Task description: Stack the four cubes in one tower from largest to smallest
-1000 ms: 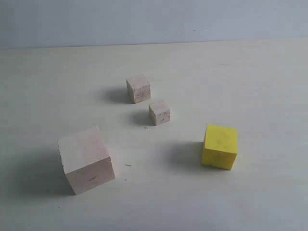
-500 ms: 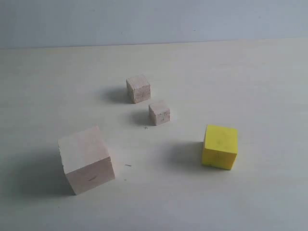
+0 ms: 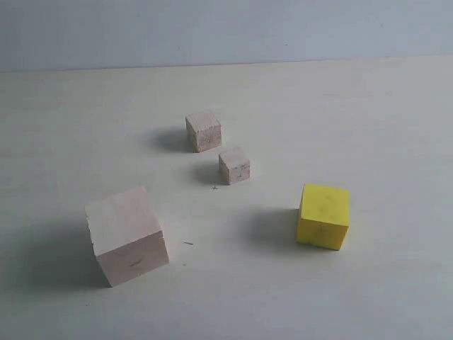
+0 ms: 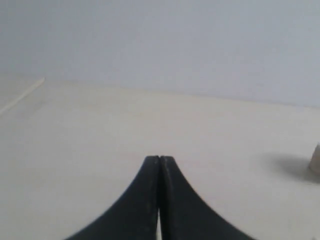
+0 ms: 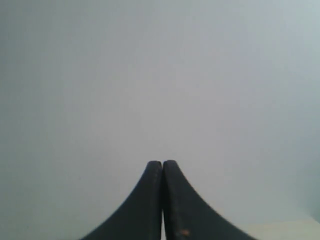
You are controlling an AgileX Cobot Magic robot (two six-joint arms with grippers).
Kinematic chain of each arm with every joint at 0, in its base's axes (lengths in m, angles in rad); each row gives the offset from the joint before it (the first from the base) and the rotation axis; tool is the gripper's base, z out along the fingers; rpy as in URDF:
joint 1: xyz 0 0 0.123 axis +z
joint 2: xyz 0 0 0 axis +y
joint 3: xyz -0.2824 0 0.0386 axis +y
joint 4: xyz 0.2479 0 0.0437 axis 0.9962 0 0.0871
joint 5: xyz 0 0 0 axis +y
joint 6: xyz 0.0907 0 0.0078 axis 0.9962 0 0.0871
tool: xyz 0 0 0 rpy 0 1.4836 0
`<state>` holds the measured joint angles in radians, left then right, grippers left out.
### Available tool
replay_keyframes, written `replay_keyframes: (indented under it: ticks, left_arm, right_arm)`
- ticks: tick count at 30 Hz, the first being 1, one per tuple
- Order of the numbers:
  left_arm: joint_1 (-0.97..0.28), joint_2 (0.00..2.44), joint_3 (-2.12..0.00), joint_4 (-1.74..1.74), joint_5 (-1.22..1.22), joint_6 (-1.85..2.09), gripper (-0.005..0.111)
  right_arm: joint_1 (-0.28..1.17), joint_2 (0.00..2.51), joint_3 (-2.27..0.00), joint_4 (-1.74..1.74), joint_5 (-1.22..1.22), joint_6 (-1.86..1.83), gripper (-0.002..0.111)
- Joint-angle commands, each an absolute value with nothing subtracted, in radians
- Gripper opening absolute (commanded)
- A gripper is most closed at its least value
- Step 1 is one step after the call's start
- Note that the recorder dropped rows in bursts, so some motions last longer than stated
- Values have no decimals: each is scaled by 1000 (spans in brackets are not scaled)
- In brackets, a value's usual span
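Four cubes stand apart on the pale table [image 3: 368, 127] in the exterior view. The largest pale wooden cube [image 3: 127, 235] is at the front left. At the front right sits the bright yellow cube [image 3: 323, 216]. A small wooden cube [image 3: 204, 131] stands further back, with the smallest wooden cube [image 3: 234, 166] just in front of it to the right. Neither arm shows in the exterior view. My left gripper [image 4: 159, 159] is shut and holds nothing, above bare table. My right gripper [image 5: 162, 163] is also shut and holds nothing, facing the plain wall.
A pale cube's edge [image 4: 315, 159] with its shadow peeks in at the border of the left wrist view. The grey wall [image 3: 226, 32] rises behind the table's far edge.
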<state>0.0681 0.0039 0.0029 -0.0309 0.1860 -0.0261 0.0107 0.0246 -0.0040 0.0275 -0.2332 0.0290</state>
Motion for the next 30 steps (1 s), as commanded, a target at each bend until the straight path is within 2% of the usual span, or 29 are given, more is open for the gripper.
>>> replay_keyframes:
  ticks: [1,5,11,17,22,27,30]
  left_arm:
    - [69,0,0,-23,-209,-23,0]
    - [69,0,0,-23,-408,-23,0]
    - [69,0,0,-23,-495,-27,0]
    - [69,41,-114,132,-203,-234,0]
    - [59,168,-236,263,-108,-449,0]
    - [-33,323,-332,340,-20,-533,0]
    - [-120,420,-376,340,75,-529,0]
  right_arm:
    - [12,30,0,22,-380,150,0]
    - [12,30,-21,22,-333,157,0]
    - [12,45,-124,22,-283,191,0]
    - [84,135,-270,-77,-196,281,0]
    - [186,282,-393,-196,-49,423,0]
    - [308,454,-484,-192,156,408,0]
    - [382,553,-498,-140,194,314,0]
